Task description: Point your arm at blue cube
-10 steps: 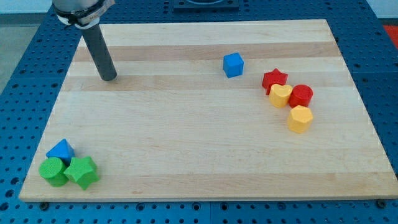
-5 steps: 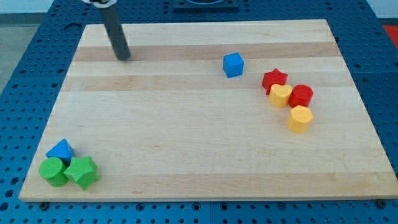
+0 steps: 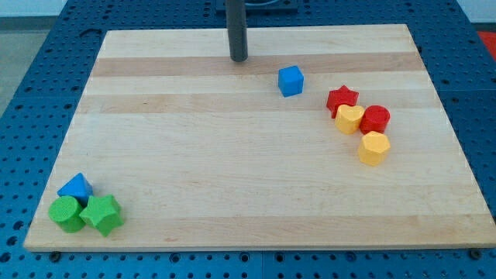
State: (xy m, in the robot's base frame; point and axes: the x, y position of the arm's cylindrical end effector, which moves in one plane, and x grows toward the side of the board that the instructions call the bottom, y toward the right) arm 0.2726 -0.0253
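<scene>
**Camera view: tip closing on the blue cube, not there yet**

Biggest thing first: the wooden board (image 3: 256, 194) fills most of the frame, pale planks, sitting on a blue perforated table (image 3: 31, 93) that shows around every edge. Nothing else of the room is visible apart from a grey patch at the top left, a red one at the top right and a dark sliver at the top centre, can't tell what that is.

Next down, the rod comes in from the top centre and my tip (image 3: 239, 59) sits on the board near its top edge. No gripper on this rig, just the bare rod, so there's nothing to open or close.

The blue cube (image 3: 291, 80) is just right of centre in the upper part of the frame, near my tip but clearly apart from it, down and to the right.

Right side: red star (image 3: 342, 98), yellow heart (image 3: 349, 118), red cylinder (image 3: 375, 118) and a yellow block (image 3: 373, 147), bunched together. Bottom left corner: blue triangle (image 3: 75, 187), green cylinder (image 3: 66, 212), green star (image 3: 102, 214).

What could go wrong, my guess: overshooting and knocking the cube towards the red star, since it only needs pointing at.
</scene>
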